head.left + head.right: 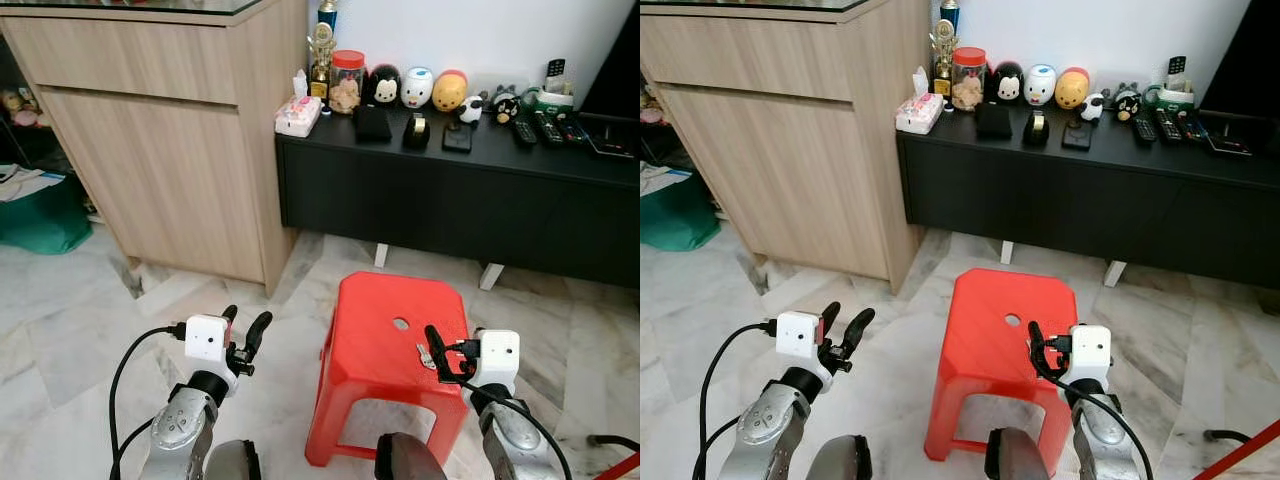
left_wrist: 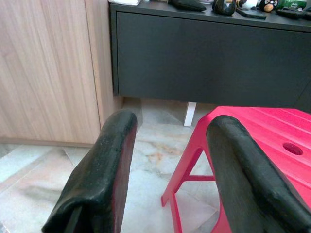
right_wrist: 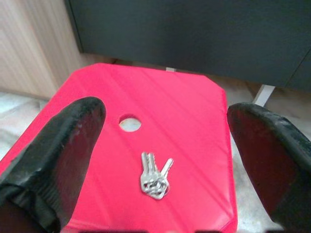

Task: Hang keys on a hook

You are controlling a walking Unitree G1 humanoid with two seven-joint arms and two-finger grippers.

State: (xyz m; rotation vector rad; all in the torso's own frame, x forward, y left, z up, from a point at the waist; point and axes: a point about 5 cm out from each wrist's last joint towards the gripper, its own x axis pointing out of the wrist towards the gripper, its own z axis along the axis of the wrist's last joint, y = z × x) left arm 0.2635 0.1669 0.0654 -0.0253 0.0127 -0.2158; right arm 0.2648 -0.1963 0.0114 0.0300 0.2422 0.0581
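- One bunch of keys (image 3: 154,177), about three silver keys on a ring, lies flat on the red plastic stool (image 1: 385,345), near the seat's round hole.
- Key blades fan out from the ring toward the hole.
- Right pincer (image 3: 165,160): fingers wide apart, empty, poised above the keys.
- Left pincer (image 1: 243,335): fingers apart, empty, beside the stool over the marble floor (image 1: 70,330).

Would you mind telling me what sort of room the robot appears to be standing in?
Most likely a home living room: a low black media console holding remote controls and toy figurines, a wooden cabinet, and a marble-tiled floor.
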